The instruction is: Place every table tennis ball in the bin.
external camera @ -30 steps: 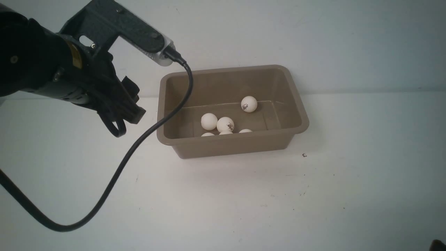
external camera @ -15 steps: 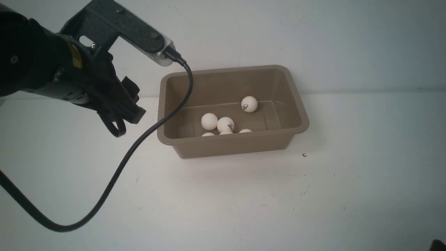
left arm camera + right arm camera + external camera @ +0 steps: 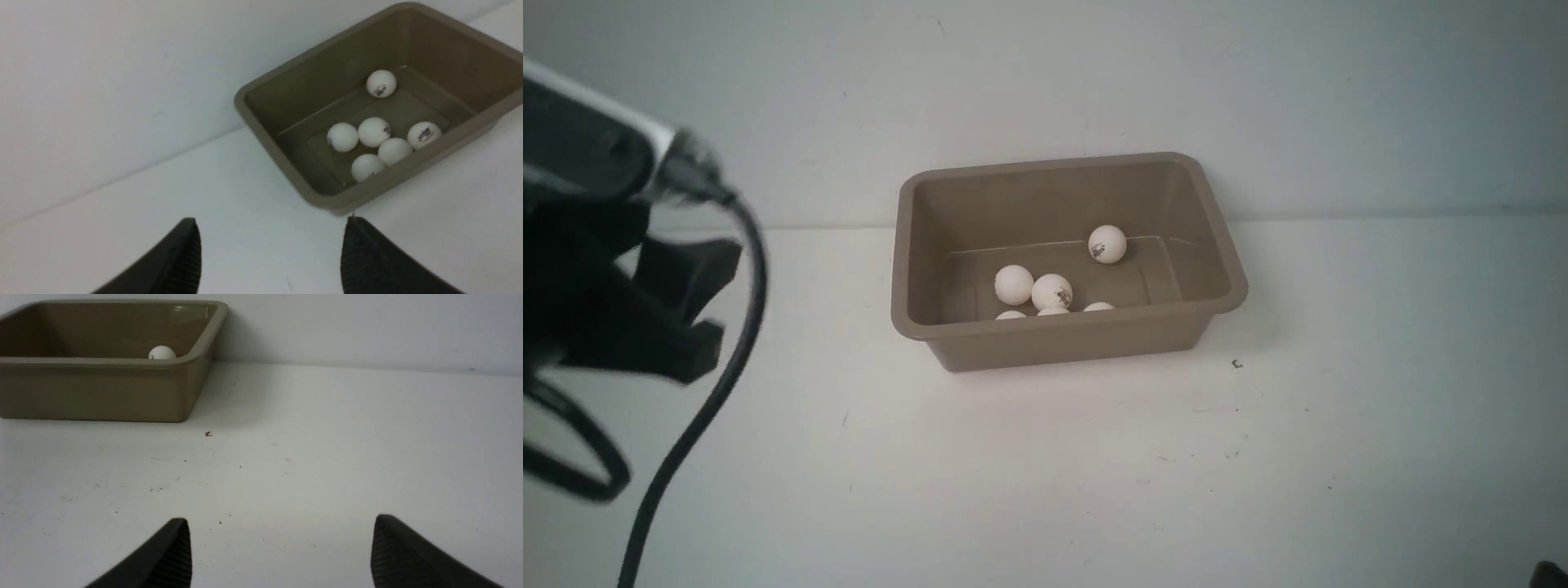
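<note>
The taupe-brown bin (image 3: 1062, 327) stands at the back middle of the white table, against the wall. Several white table tennis balls (image 3: 1051, 291) lie on its floor; one (image 3: 1107, 243) sits apart near the far wall. The left wrist view looks down into the bin (image 3: 433, 45) and shows the balls (image 3: 374, 132) clustered by its near side. My left gripper (image 3: 271, 221) is open and empty, above bare table to the left of the bin. My right gripper (image 3: 281, 520) is open and empty, low over the table right of the bin (image 3: 94, 392), where one ball (image 3: 162, 353) peeks over the rim.
The left arm's black cable (image 3: 711, 384) hangs down at the far left of the front view. A small dark speck (image 3: 1236, 364) lies on the table (image 3: 1094, 474) just right of the bin. The pale wall stands close behind the bin.
The left arm has swung left, away from the bin, and is blurred now. Its cable no longer crosses the bin. The balls and the bin have not moved.
</note>
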`<state>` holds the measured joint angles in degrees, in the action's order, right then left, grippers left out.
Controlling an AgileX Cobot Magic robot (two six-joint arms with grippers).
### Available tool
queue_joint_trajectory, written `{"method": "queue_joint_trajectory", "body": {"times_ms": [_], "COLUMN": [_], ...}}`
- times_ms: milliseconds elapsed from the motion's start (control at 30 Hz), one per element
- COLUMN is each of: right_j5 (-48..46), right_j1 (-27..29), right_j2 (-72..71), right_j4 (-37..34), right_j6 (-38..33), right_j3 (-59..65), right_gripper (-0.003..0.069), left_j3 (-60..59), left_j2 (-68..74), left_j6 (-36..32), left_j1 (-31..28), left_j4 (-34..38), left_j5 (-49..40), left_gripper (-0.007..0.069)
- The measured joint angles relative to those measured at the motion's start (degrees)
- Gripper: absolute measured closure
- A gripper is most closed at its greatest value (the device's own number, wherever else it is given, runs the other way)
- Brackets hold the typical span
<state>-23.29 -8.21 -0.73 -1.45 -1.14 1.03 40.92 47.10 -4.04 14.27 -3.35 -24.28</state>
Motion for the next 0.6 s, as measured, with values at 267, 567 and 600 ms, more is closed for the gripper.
{"method": "queue_joint_trajectory", "body": {"times_ms": [267,567,600], "right_j5": [0.0,0.0,0.0], "right_j1": [0.0,0.0,0.0], "right_j2": [0.0,0.0,0.0], "right_j4": [0.0,0.0,0.0], "right_j6": [0.0,0.0,0.0], "right_j3": [0.0,0.0,0.0], "right_gripper": [0.0125,0.0125,0.0125], "left_j3": [-25.7,-42.4,-42.5], "left_j2": [-14.5,-30.4,-32.6], "left_j6": [-3.5,-3.3,-3.3], "left_j1": [-15.3,-21.0,-21.0], "left_j4": [6.9,10.6,10.7], "left_j5": [7.0,14.1,13.6], "left_gripper": [0.0209,0.0209,0.0209]}}
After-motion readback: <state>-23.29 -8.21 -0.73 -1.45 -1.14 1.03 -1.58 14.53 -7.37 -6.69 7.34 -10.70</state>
